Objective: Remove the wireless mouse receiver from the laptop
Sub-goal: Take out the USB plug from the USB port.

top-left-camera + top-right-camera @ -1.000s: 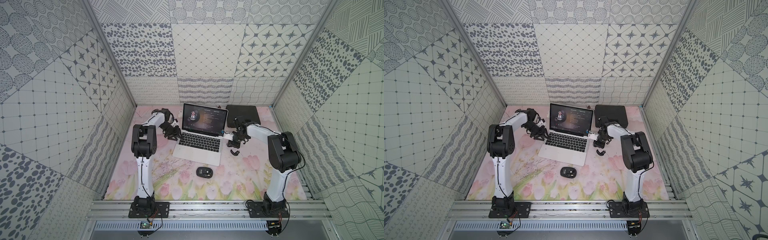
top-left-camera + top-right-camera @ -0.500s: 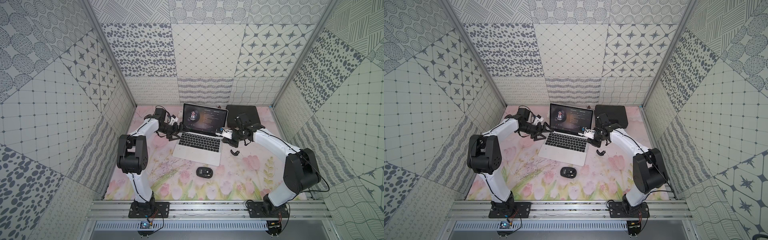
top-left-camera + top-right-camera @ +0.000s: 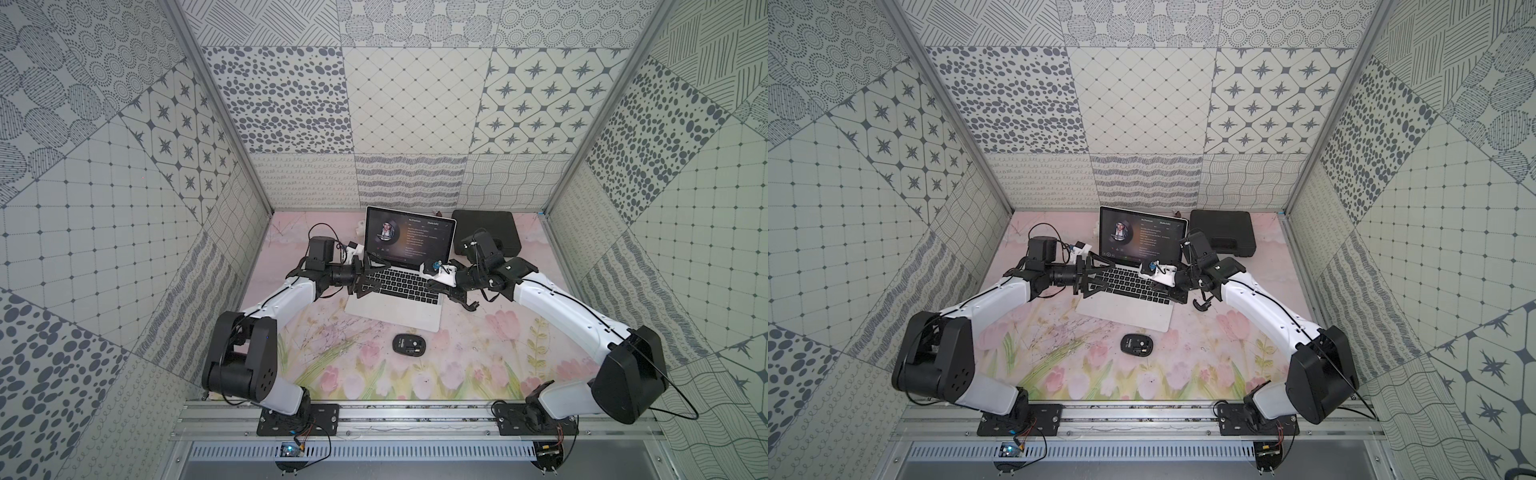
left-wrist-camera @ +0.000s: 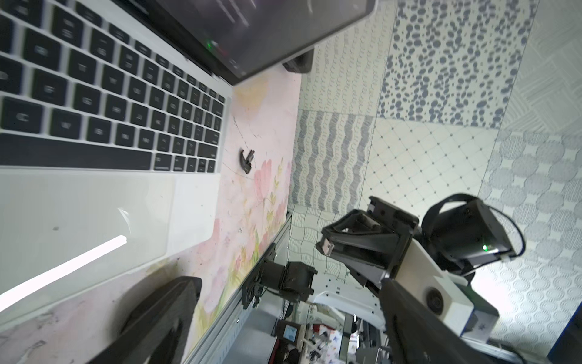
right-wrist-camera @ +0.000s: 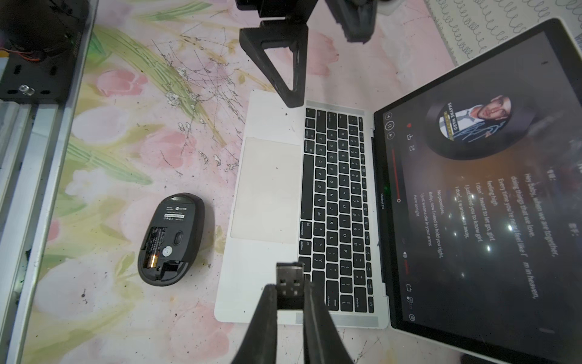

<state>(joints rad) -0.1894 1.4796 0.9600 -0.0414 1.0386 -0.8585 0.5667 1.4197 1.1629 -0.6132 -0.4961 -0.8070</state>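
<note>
Gripping the wireless mouse receiver [image 5: 289, 273] between the tips of the right claw [image 5: 290, 289], clamped tight on the black stub, bare metal plug poking out past the tips into open air and no longer seated in the laptop [image 5: 267, 189]. Hovering with it over a corner of the keyboard [image 5: 333, 195], laptop straight beneath the claw, upturned mouse [image 5: 171, 239] lower down on the counter [image 5: 104, 132] and off to one side. Facing it from across the keys, spread wide with nothing between the fingers: the left claw [image 3: 382, 275]; impossible to tell whether its lower finger grazes the laptop's edge. Judging from that: extraction done, bracing no longer needed, a handover to the left claw likely next. Against a second back: both claws then low at the laptop's two side edges, elbows folded up high; now raised and drawn in over the keys, elbows dropped back and low. Left claw then down against the laptop, now fully apart. Right claw just as tight as then. Laptop, mouse, black case [image 3: 486, 230] beyond the right claw and small curved black piece [image 3: 471, 306] on the counter just in front of it, all in the same spots.
</note>
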